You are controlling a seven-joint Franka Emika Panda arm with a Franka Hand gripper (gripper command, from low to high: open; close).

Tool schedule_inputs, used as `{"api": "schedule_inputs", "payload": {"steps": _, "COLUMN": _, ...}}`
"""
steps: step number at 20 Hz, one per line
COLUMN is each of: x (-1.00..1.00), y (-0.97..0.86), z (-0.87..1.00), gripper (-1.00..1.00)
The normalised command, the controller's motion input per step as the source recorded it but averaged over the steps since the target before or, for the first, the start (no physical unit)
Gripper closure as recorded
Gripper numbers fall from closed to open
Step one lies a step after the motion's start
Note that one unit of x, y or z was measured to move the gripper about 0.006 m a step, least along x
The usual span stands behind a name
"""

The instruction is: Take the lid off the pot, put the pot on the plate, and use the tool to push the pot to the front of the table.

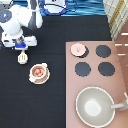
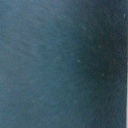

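The pale-pink pot (image 1: 38, 73), uncovered with reddish-brown contents showing, sits on the cream plate (image 1: 45, 79) on the black table (image 1: 30, 107), left of the stove. Its lid (image 1: 78, 49) lies on the stove's top-left burner. My gripper (image 1: 23, 50) is at the exterior view's upper left, above and left of the pot. It is shut on the handle of the cream-white tool (image 1: 22, 57), whose slotted head hangs toward the table just short of the pot. The wrist view shows only dark tabletop (image 2: 64, 64).
A pinkish-brown stove (image 1: 117, 85) with black burners fills the exterior view's right. In its lower part is a large grey-beige sink basin with a faucet at its right. Blue-and-white items (image 1: 55, 7) lie along the top edge.
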Motion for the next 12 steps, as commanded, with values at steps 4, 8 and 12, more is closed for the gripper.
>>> {"api": "schedule_inputs", "payload": {"steps": 4, "x": -0.40, "y": 0.68, "z": 0.62, "gripper": 1.00}}
{"api": "schedule_inputs", "payload": {"steps": 8, "x": -0.20, "y": 0.77, "z": 0.39, "gripper": 1.00}}
{"api": "schedule_inputs", "payload": {"steps": 12, "x": 0.10, "y": 0.77, "z": 0.17, "gripper": 1.00}}
